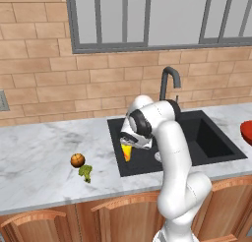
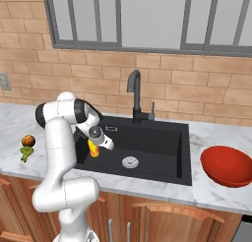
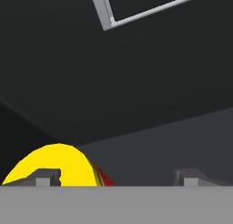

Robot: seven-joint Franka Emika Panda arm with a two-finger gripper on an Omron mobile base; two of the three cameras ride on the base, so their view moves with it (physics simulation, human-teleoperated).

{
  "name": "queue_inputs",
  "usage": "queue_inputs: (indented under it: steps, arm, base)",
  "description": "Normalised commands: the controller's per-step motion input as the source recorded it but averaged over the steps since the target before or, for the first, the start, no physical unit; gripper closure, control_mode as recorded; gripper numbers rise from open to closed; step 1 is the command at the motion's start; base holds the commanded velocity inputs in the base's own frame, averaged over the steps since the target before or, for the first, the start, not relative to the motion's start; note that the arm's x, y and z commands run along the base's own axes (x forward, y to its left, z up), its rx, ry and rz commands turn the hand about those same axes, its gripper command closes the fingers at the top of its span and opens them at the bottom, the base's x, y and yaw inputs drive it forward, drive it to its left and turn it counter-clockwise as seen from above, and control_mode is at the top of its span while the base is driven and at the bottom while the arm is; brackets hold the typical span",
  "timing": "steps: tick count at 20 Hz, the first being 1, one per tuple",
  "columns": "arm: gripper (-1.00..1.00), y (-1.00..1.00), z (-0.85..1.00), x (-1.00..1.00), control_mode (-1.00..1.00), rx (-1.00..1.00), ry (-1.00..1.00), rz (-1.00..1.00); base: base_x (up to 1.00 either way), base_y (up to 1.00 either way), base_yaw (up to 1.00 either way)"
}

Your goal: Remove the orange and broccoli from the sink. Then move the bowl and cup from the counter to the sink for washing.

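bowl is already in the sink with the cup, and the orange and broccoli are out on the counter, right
Not quite: the bowl sits on the counter, right of the sink, as the right base view shows. The cup is in the sink; orange and broccoli are out.

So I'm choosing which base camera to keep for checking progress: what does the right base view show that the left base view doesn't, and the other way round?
Right base view alone: the whole red bowl on the counter right of the sink, and the white drain unobstructed. Left base view alone: nothing extra; there the bowl is just a red sliver at the right edge and the arm covers much of the drain. Both share: the orange and broccoli on the counter left of the sink, the yellow cup in the sink by the jaws, and the faucet.
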Motion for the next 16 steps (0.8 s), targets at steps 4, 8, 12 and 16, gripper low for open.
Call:
queue_inputs:
  steps: [4, 8, 12, 16]
  arm:
    - [-1.00, -0.10, 0.31, -0.06, -1.00, 0.00, 0.00, 0.00]
    - [-1.00, -0.15, 0.37, -0.11, -1.00, -0.03, 0.00, -0.01]
    - [-1.00, -0.18, 0.43, -0.20, -1.00, -0.06, 0.01, -0.02]
    - [-1.00, -0.19, 0.45, -0.28, -1.00, -0.07, 0.06, -0.02]
  base:
    - [0.00, 0.00, 0.00]
    - [0.00, 0.00, 0.00]
    - [0.00, 0.00, 0.00]
    - [0.00, 0.00, 0.00]
